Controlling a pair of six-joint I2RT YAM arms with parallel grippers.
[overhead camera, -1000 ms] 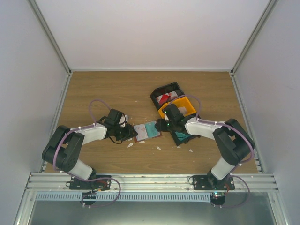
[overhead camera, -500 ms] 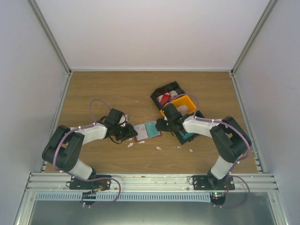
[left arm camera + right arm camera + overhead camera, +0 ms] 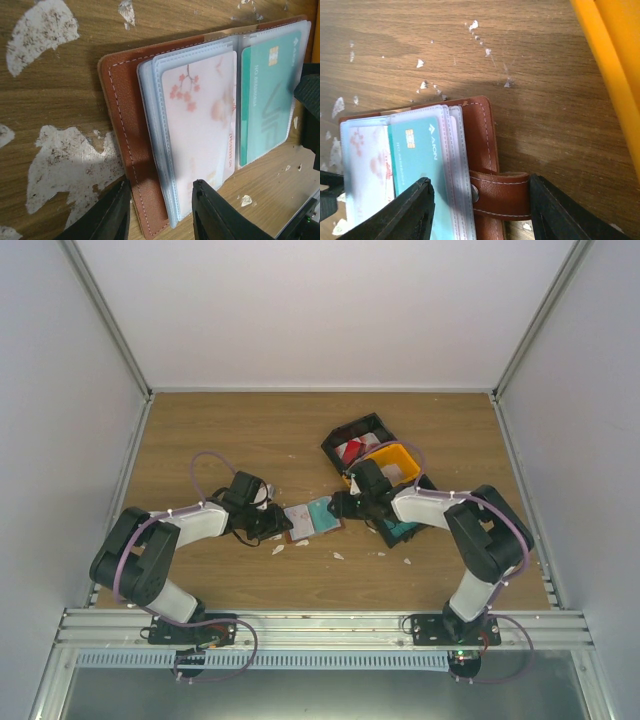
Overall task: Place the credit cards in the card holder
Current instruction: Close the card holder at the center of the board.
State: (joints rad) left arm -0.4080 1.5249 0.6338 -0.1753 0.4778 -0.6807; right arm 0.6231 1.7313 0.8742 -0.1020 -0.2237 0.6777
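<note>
Noted left gripper [image 3: 160, 192] about half open, tips straddling one edge of the card holder [image 3: 122, 100]; right gripper [image 3: 480, 182] spread wide over its snap tab [image 3: 502, 195], holding nothing. Found the card holder lying open on the table [image 3: 470, 50] between both grippers, with a pale pink card [image 3: 200, 115] and a teal card [image 3: 265, 100] in adjoining pockets, and a red-and-white card [image 3: 351, 451] in a black bin [image 3: 335, 440] beside an orange bin [image 3: 615, 65]. Could not resolve fingertip contact or the orange bin's contents; second black bin [image 3: 390, 541] partly hidden under the right arm.
</note>
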